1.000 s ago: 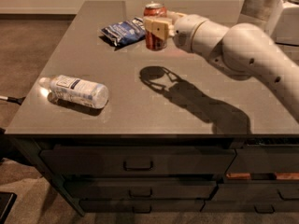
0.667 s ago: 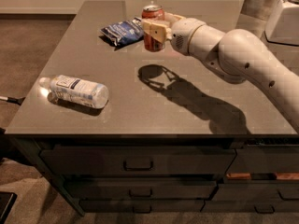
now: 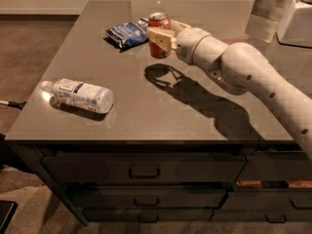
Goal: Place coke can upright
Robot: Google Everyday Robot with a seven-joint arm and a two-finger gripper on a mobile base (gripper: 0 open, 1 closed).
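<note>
The red coke can [image 3: 158,49] stands upright in my gripper [image 3: 165,33] at the back middle of the grey table [image 3: 146,111]. The tan fingers [image 3: 160,37] are shut on its sides, one in front and one behind. The can's silver top shows above the fingers. Its shadow lies on the table a little nearer than its base, so it seems to hang just above the surface. My white arm reaches in from the right.
A dark blue snack bag [image 3: 127,33] lies just left of the can. A clear water bottle [image 3: 80,95] lies on its side at the front left. White and metal containers [image 3: 285,13] stand at the back right. Drawers [image 3: 144,169] run below the table's front edge.
My gripper has come down and slightly left with the can. The can's shadow has moved closer to it. The bottle and bag have not moved.
</note>
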